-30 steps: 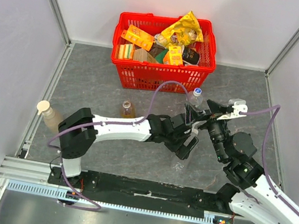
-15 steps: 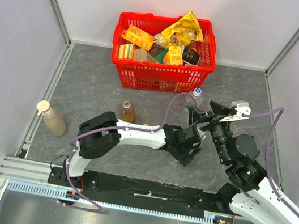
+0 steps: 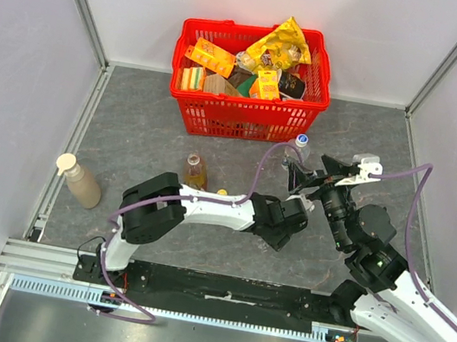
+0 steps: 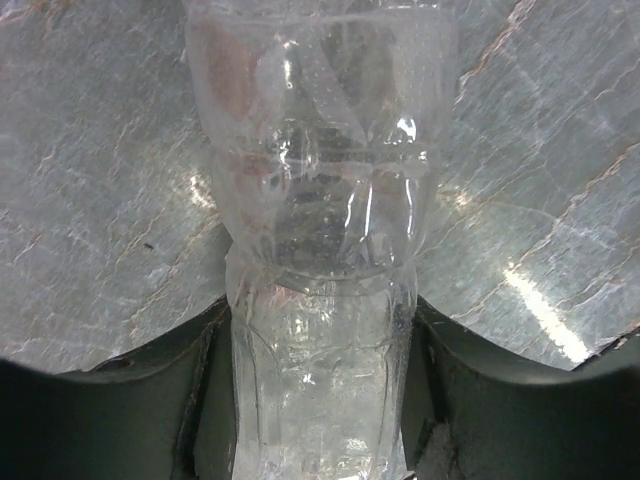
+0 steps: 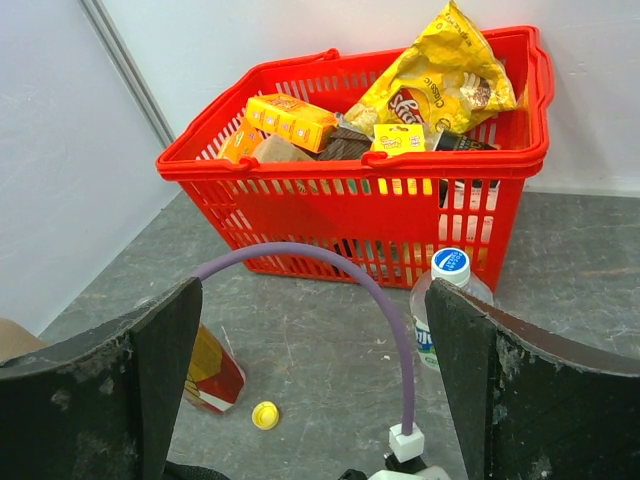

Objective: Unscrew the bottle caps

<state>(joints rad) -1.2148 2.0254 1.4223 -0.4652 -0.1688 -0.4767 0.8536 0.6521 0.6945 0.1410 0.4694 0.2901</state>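
Bottle caps, from above: the blue cap [image 3: 302,139] is on its bottle, just in front of the right front corner of the red basket [image 3: 245,123]. The yellow cap [image 3: 222,192] lies loose on the worktop [image 3: 147,131], well in front of the basket, beside a red-labelled bottle [image 3: 194,168]. No white cap can be picked out. The left claw [image 3: 283,224] sits further forward of the basket than the blue cap, and the right claw [image 3: 311,174] hangs between the two. Left wrist view: this claw is closed on the body of a clear bottle [image 4: 320,200], a finger [image 4: 100,420] on either side; its cap is out of frame. Right wrist view: the jaws stand fully apart and hold nothing, with the blue cap seen ahead in front of the basket. In my judgement, the left grip should be firm but not crush the thin plastic. The right claw should centre over the cap before it closes and twists. Against a second earlier, the left claw has gone from open to closed and its elbow has swung right. The blue-capped bottle is unmoved.
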